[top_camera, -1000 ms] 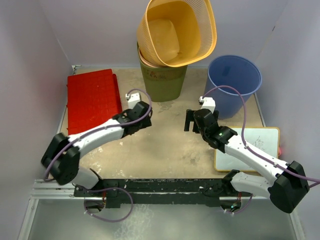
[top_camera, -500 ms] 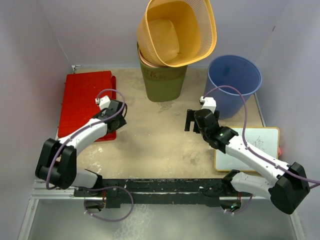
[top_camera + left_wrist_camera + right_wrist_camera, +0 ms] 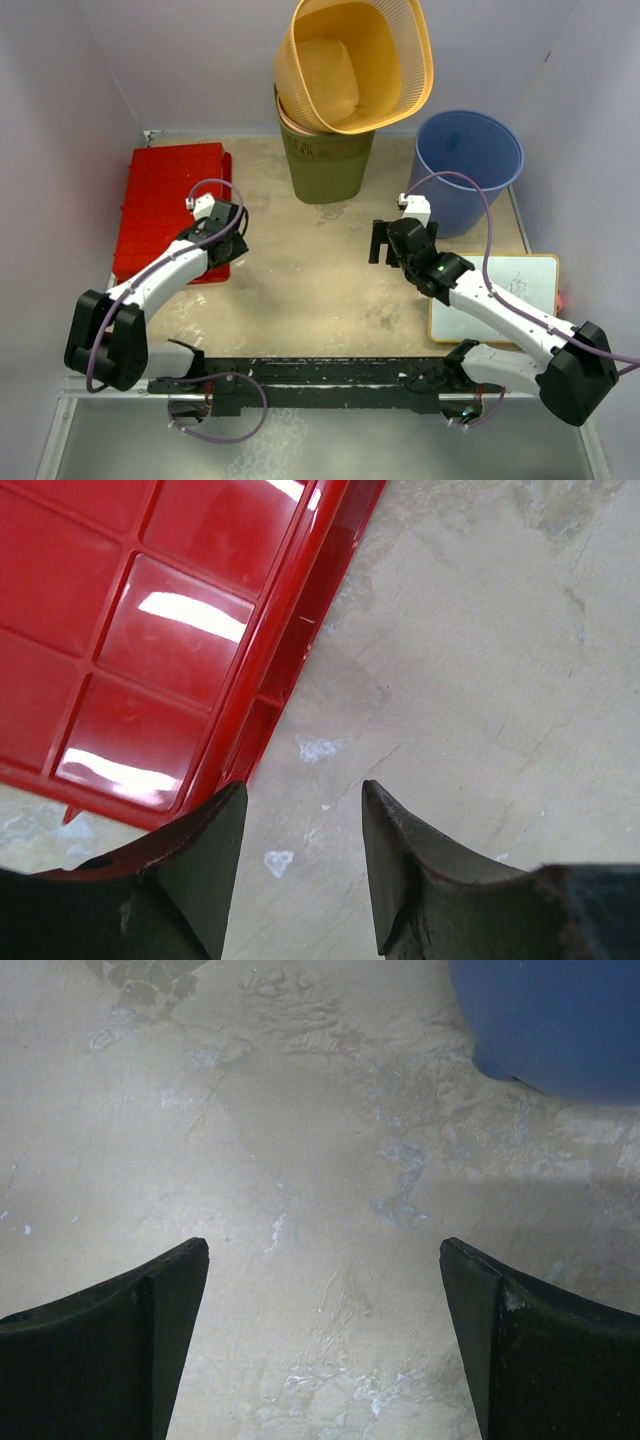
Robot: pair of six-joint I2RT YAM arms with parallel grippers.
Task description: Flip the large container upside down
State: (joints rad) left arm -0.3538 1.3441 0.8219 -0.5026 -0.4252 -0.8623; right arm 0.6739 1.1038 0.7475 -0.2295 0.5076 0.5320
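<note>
We see the red container (image 3: 170, 205) lying at the left of the worktop (image 3: 320, 280), a flat gridded face turned up. The left end effector (image 3: 300, 800) hangs just beside its near right corner, fingers slightly apart with nothing between them. The right end effector (image 3: 325, 1250) is spread wide over bare worktop, near a blue bucket (image 3: 470, 165). At the back, a yellow basket (image 3: 355, 60) sits tilted on an olive bin (image 3: 328, 165).

Pale lilac walls (image 3: 170, 60) close in a beige worktop (image 3: 320, 290) on three sides, its scuffed surface mottled with whitish stains and scratches under bright, fairly even light from above.
</note>
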